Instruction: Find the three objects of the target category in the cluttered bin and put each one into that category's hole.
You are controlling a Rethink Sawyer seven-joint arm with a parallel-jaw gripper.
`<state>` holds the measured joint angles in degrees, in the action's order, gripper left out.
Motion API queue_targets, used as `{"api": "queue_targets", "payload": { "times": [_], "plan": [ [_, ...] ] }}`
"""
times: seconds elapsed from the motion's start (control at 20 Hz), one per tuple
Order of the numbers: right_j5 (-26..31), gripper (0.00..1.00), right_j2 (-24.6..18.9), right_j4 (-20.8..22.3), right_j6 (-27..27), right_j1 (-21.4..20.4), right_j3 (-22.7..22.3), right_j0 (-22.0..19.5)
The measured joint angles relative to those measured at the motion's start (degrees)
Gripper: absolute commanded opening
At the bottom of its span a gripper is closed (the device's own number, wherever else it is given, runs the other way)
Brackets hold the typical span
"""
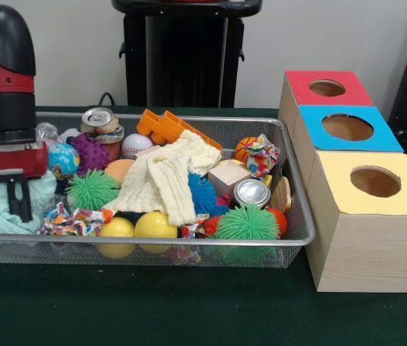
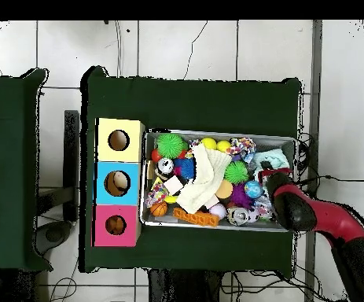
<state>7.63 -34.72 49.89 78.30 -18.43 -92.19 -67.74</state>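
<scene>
cream knitted cloth (image 1: 166, 178): draped over the middle of the pile, well to the side of the gripper
pale mint cloth (image 1: 1, 205): bunched right under the gripper
globe ball (image 1: 63, 158): just beside the gripper
purple spiky ball (image 1: 91, 152): beyond the globe ball
green spiky balls (image 1: 92, 189): one near the gripper, another (image 1: 246, 223) far across the pile
drink can (image 1: 100, 122): upright, behind the purple ball
yellow balls (image 1: 154, 225): two touching, at the front wall
orange plastic block (image 1: 171, 127): at the back wall
blue-panelled box (image 1: 347, 127): well away from the gripper
yellow-panelled box (image 1: 373, 183): touching the blue one, also well away
</scene>
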Motion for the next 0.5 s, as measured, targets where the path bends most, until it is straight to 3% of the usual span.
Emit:
{"api": "queue_targets", "payload": {
  "times": [0.25, 0.5],
  "plan": [
    [-8.3, 0.0, 6.8, -2.0, 0.5, -1.4, -0.5, 5.4],
    [-17.3, 0.0, 14.8, -7.3, 2.3, -2.0, -1.7, 11.1]
  ]
}}
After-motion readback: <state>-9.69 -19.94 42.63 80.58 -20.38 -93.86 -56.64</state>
